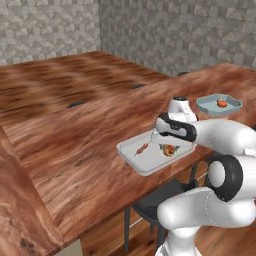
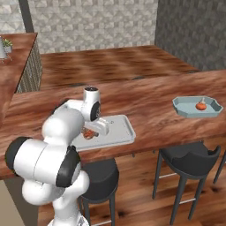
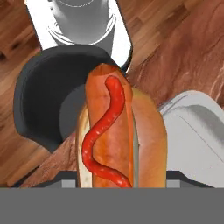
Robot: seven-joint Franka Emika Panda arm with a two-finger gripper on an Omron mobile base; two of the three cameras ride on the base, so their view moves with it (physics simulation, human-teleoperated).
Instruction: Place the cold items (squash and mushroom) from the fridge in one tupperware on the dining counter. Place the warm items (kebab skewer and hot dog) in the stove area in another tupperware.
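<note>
Hot dog (image 3: 120,135), bun and sausage with a red squiggle of sauce, held lengthwise in the pincer (image 1: 167,144), whose jaws are clenched on its sides; seen along the hand, it is pressed right up against the camera. In the left base view the bun shows as a small orange-brown shape just under the hand, directly above the near part of the white tupperware (image 1: 131,150), at or just above its floor; contact cannot be judged.

Kebab skewer (image 1: 142,148) lies inside the same white tupperware, on the side away from the hot dog, the two apart. Beyond the white tupperware, well along the desk (image 1: 75,135), sits a blue-grey tupperware (image 2: 185,109) holding a small orange item (image 2: 201,106) and a small pale one beside it, too small to identify. Dark stools (image 2: 187,159) stand below the desk edge nearest the white tupperware.

Step in hand, as a judgement: delivery of the second warm item, the hot dog, into the tupperware that already holds the skewer. Next move appears to call for lowering until the bun rests on the floor beside the skewer, then parting the jaws and lifting the hand straight up so the bun is not dragged out.
</note>
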